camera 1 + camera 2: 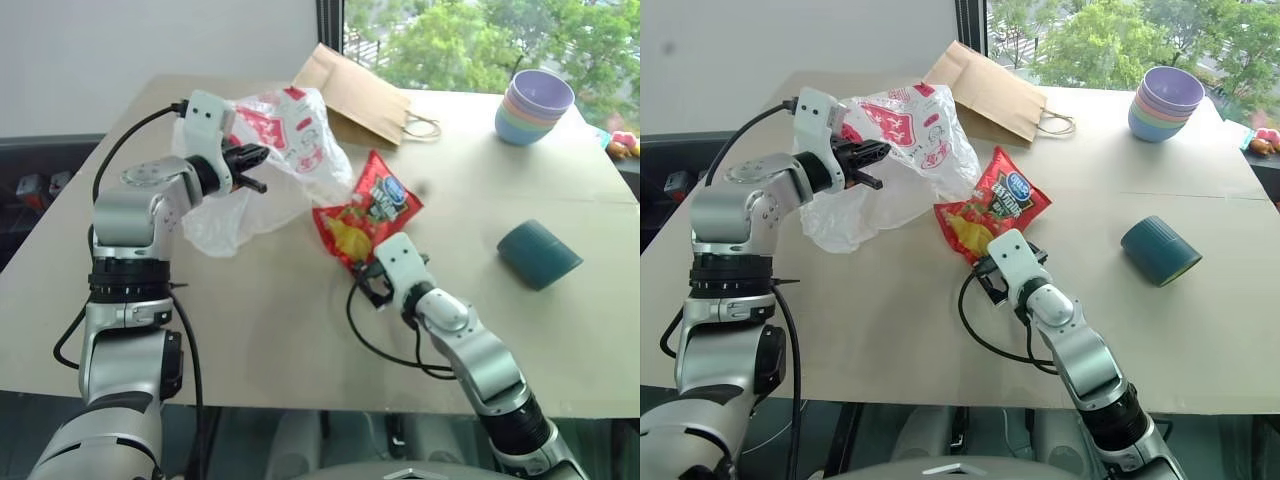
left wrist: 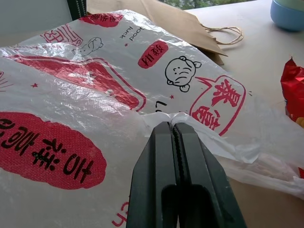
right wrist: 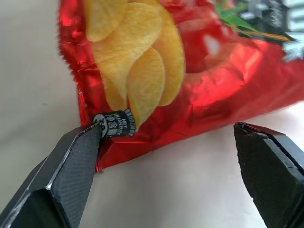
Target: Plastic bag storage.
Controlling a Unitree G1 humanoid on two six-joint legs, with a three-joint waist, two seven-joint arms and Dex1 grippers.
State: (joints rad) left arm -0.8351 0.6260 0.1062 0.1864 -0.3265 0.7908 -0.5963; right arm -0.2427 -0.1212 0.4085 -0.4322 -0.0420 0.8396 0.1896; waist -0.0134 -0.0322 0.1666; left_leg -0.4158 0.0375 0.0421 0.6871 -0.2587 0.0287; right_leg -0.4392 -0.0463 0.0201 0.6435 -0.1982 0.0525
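Note:
The plastic bag [image 1: 290, 140] is crinkly translucent white with red printed marks, and it lies bunched at the table's back left. My left gripper [image 1: 262, 168] is shut on a fold of it, and the left wrist view shows the film pinched between the black fingertips [image 2: 172, 128]. My right gripper [image 1: 370, 285] is low over the table at the near end of a shiny red snack packet [image 1: 370, 210]. It stands open, and in the right wrist view its fingers [image 3: 80, 156] flank the packet's [image 3: 180, 71] lower corner, one pad touching the edge.
A brown paper bag [image 1: 355, 95] with handles lies flat behind the plastic bag. A stack of pastel bowls [image 1: 535, 105] stands at the back right. A dark teal cup [image 1: 538, 255] lies on its side to the right. The tan table [image 1: 250, 330] ends just in front of me.

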